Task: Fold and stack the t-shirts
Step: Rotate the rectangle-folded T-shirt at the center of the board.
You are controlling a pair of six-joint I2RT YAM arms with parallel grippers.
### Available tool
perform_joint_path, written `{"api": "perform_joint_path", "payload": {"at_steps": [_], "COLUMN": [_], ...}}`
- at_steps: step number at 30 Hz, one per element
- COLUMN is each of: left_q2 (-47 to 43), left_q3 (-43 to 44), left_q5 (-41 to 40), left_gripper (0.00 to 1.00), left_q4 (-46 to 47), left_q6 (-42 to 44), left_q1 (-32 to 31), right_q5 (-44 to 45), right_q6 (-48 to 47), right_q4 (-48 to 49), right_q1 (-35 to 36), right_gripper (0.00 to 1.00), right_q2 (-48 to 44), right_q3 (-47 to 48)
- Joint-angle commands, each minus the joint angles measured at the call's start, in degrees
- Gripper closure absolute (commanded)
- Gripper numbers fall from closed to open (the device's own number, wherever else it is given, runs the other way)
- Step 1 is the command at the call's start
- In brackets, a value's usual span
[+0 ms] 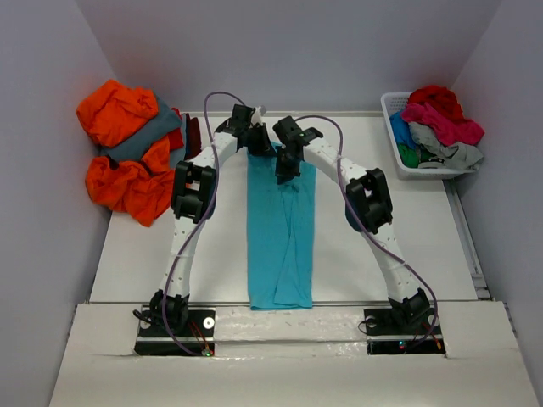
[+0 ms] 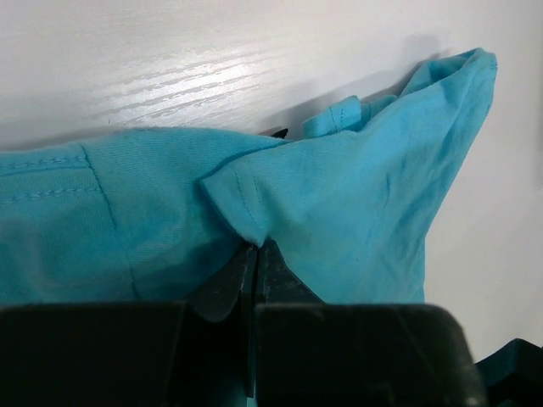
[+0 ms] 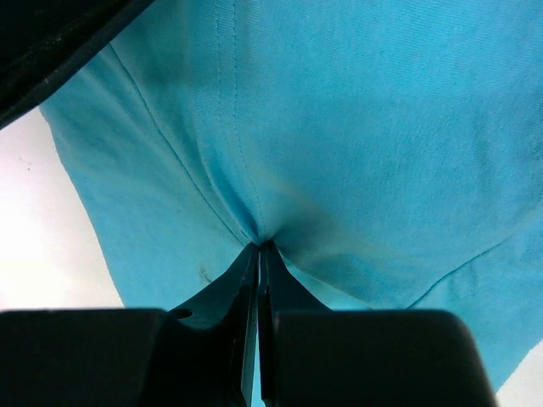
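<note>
A turquoise t-shirt (image 1: 280, 246) lies folded into a long narrow strip down the middle of the white table (image 1: 382, 254), its near end at the front edge. My left gripper (image 1: 255, 142) is near the middle of the strip's far end and my right gripper (image 1: 288, 166) is close by, slightly nearer the front. In the left wrist view the left gripper (image 2: 257, 246) is shut on a folded edge of the turquoise cloth (image 2: 339, 212). The right gripper (image 3: 260, 246) pinches a pucker of the same cloth (image 3: 339, 127) next to a seam.
A heap of orange t-shirts (image 1: 119, 157) with a slate grey one (image 1: 142, 140) and a maroon one (image 1: 193, 132) lies at the back left. A white slatted basket (image 1: 395, 127) at the back right holds red (image 1: 434, 97), pink (image 1: 441, 121) and light grey (image 1: 450, 151) shirts.
</note>
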Motion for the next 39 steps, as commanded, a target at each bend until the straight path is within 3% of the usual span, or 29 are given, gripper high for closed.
{"api": "perform_joint_path", "payload": {"at_steps": [1,19,39], "left_q2": [-8.2,-10.0,-10.5], "left_q3": [-0.8,0.8,2.8], "left_q5": [-2.0,-3.0,-1.3], "left_gripper": [0.94,0.94,0.94], "left_q4": [2.8,0.9,0.4], "left_q6": [1.3,3.6,6.6], "left_q1": [-0.2,-0.7,-5.3], "right_q5": [0.8,3.9,8.3], "right_q6": [-0.2,0.2,3.6], "right_q4": [-0.4,-0.7,-1.4], "right_q1": [0.5,0.5,0.5], "right_gripper": [0.93,0.93,0.93], "right_q2": [-4.7,-10.2,-19.7], "right_q3": [2.3,-1.0,-13.0]}}
